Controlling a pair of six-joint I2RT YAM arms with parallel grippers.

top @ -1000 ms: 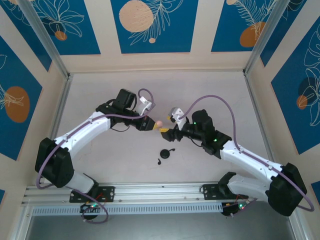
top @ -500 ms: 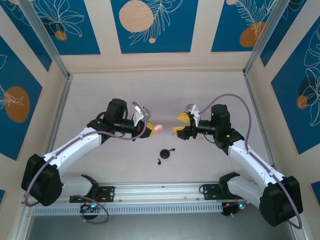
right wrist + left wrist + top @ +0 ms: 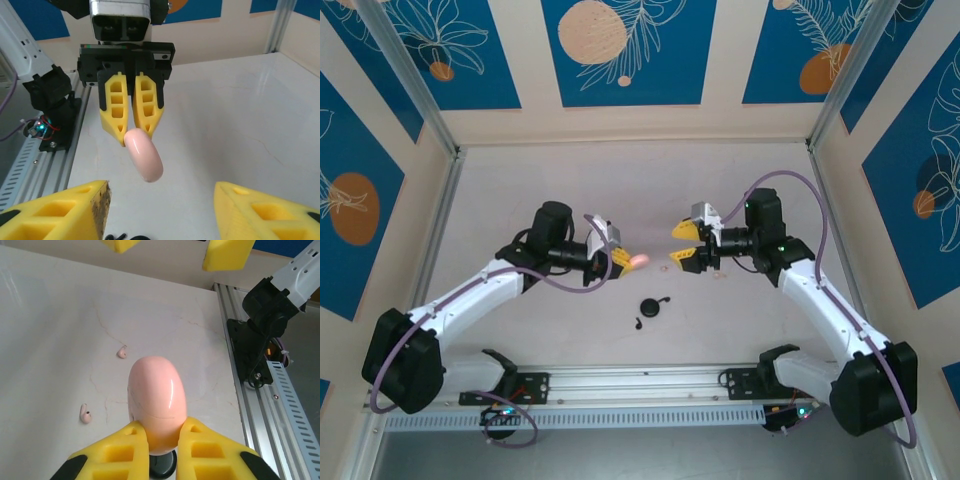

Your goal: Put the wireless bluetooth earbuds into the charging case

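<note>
The left tool (image 3: 619,262) is gripping the pink case (image 3: 638,259). The right tool (image 3: 681,243) is gaping empty. The pink earbuds (image 3: 121,352) are lying uninserted on the surface (image 3: 50,315).

surface (image 3: 570,180) pale off-white, matte, faint hairline veins, soft sheen in wrist views. back wall (image 3: 720,120) cream, set with blue panels (image 3: 670,60) carrying white line-drawn leaves and peach circle. side walls (image 3: 415,190) alike: cream bands, blue panels, orange discs. aluminium posts (image 3: 407,75) slant up from both rear corners. aluminium rail (image 3: 640,380) runs along near edge of surface; slotted pale strip (image 3: 620,418) just below it; grey area (image 3: 640,455) beneath, nature unclear. Light even, diffuse; shadows weak.
</note>
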